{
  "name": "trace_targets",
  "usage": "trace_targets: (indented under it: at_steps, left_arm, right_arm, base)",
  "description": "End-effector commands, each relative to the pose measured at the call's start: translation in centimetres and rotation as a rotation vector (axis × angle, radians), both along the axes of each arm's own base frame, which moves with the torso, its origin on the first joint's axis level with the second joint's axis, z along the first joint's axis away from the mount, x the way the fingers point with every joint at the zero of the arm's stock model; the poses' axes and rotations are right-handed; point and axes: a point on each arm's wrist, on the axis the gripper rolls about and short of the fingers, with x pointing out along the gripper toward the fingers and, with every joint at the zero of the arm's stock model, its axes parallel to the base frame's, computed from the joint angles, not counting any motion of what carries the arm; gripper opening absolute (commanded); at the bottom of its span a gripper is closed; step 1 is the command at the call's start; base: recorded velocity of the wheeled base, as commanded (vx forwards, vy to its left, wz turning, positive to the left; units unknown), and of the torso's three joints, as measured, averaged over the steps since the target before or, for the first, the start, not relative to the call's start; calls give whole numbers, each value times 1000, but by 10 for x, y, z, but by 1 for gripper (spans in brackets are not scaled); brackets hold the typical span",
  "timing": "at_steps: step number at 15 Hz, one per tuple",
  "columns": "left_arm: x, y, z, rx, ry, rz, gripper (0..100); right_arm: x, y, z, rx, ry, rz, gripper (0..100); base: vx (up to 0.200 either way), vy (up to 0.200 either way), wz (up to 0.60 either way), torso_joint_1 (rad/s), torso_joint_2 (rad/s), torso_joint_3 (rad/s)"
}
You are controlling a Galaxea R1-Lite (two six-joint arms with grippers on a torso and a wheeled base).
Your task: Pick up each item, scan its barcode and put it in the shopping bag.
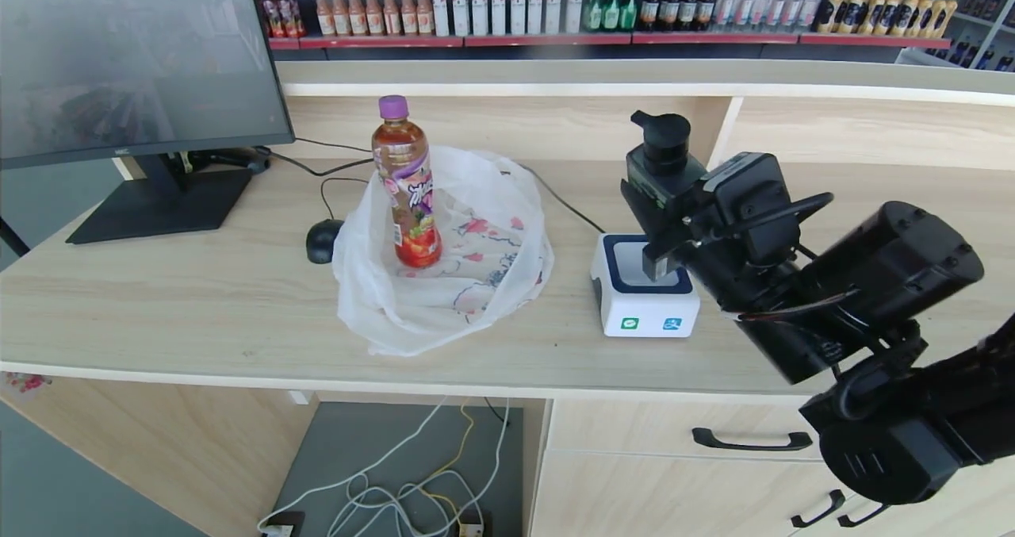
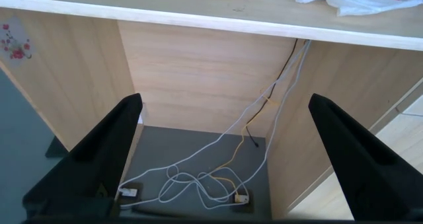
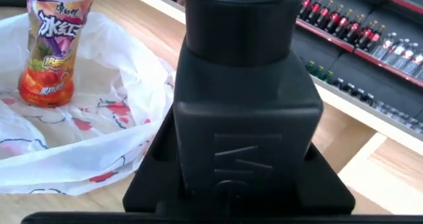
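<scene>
R hand (image 1: 664, 232) clenched on black bottle (image 1: 663, 164), held upright, long axis vert., just above scanner (image 1: 644, 307). To hand's left on worktop (image 1: 158, 299) lay shopping bag (image 1: 476, 283), mouth open, tea bottle (image 1: 408, 188) standing inside. L hand (image 2: 225, 158) released, low under worktop edge, farther off.

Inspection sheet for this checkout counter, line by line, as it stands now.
Surface: light wooden counter, drawers beneath.
Job's things: purple-capped red tea bottle upright in white plastic shopping bag; black square bottle over white box scanner.
Clutter: black mouse, dark monitor.
Grippers: right gripper, jaws shut on that bottle; left gripper, jaws open, facing the under-counter opening.
Cables: black leads on counter; white and yellow wires on floor.
Surroundings: shelves of drinks bottles behind.
</scene>
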Motion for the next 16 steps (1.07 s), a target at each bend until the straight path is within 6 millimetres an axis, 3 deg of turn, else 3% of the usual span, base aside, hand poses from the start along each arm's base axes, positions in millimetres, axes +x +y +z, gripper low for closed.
trace_targets:
  at_steps: [1,4,7,12,16]
  left_arm:
    - [0,0,0,0,0,-1,100]
    - [0,0,0,0,0,-1,100]
    - [0,0,0,0,0,-1,100]
    - [0,0,0,0,0,-1,100]
    - [0,0,0,0,0,-1,100]
  right_arm:
    - [32,-13,-4,-63,-50,-18,0]
    - [50,-24,-3,-152,-129,53,0]
    - [51,-34,-3,-203,-156,43,0]
    - [34,-39,-22,-310,-117,95,0]
    - [25,-40,-16,-340,-157,154,0]
  base:
    - [0,0,0,0,0,0]
    - [0,0,0,0,0,0]
    - [0,0,0,0,0,0]
    - [0,0,0,0,0,0]
    - [0,0,0,0,0,0]
